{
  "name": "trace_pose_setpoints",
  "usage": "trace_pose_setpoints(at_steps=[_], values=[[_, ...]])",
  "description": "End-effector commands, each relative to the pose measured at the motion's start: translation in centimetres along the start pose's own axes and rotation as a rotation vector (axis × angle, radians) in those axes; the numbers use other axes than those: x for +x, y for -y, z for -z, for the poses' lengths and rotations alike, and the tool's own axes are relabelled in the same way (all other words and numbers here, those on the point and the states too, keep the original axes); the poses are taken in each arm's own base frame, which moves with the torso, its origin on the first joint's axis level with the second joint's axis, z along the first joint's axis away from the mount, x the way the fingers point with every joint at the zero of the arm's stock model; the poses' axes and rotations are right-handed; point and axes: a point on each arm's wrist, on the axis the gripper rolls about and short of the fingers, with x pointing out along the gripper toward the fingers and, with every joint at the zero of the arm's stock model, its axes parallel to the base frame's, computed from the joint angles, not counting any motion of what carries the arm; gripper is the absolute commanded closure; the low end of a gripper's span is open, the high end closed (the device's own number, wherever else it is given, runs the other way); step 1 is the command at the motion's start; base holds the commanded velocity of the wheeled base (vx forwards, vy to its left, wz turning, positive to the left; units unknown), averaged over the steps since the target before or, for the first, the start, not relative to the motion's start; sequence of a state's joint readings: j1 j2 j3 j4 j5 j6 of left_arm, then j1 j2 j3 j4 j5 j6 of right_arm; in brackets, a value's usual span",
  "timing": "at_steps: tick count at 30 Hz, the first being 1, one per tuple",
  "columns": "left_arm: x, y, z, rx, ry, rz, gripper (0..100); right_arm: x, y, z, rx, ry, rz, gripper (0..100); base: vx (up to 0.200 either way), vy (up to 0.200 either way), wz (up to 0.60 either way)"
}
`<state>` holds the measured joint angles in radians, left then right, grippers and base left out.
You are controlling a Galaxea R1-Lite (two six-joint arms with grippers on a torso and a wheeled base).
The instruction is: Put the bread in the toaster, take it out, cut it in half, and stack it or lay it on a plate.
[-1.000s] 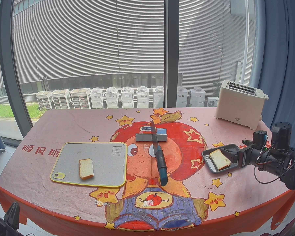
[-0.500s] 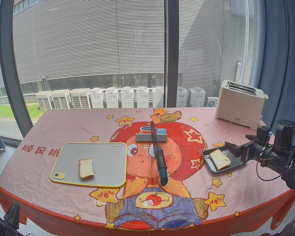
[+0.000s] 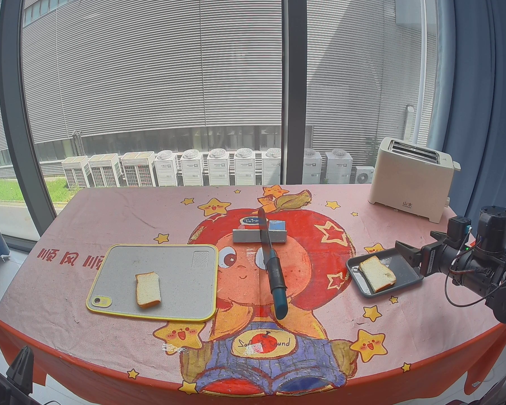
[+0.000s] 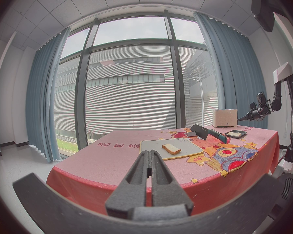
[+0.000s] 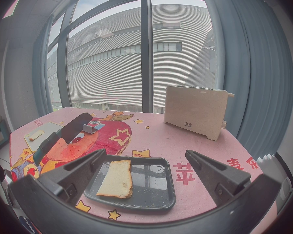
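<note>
Right gripper (image 3: 410,246) is spread wide and empty, hanging just off the tray's (image 3: 358,281) right end and clear of it. Left gripper (image 4: 149,151) is pressed together on nothing, low in front of the surface (image 3: 123,215). One bread half (image 3: 376,273) lies flat in the tray; the other half (image 3: 148,288) lies flat on the board (image 3: 180,265), well apart, on the left. Knife (image 3: 272,265) rests between them, its blade on a small block (image 3: 247,235). Toaster (image 3: 413,178) is at the back right.

Likely what's left is moving the board half to the tray. Bread looks light, soft and crumbly, so it should dent easily. Pinch gently across the two crust edges. It lies flat, so the fingers need to come down low either side.
</note>
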<state>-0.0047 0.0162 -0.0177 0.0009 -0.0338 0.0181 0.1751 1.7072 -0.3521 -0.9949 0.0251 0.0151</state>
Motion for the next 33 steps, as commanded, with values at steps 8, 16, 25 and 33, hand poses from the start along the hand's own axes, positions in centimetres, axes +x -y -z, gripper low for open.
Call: trace_pose_setpoints(at_steps=[8, 16, 25, 33], values=[[0.0, 0.0, 0.5, 0.0, 0.001, 0.0, 100, -0.2, 0.2, -0.2, 0.006, 0.012, 0.069, 0, 0.0, 0.0, 0.0], [0.0, 0.0, 0.5, 0.0, -0.001, 0.0, 100, -1.6, 1.9, -0.4, 0.036, 0.036, 0.164, 0, 0.0, 0.0, 0.0], [0.0, 0.0, 0.5, 0.0, 0.001, 0.0, 100, -3.1, 3.5, 0.8, 0.055, 0.124, 0.236, 0, 0.0, 0.0, 0.0], [0.0, 0.0, 0.5, 0.0, 0.001, 0.0, 100, -5.3, 4.3, 1.8, 0.058, 0.203, 0.294, 0, 0.0, 0.0, 0.0]])
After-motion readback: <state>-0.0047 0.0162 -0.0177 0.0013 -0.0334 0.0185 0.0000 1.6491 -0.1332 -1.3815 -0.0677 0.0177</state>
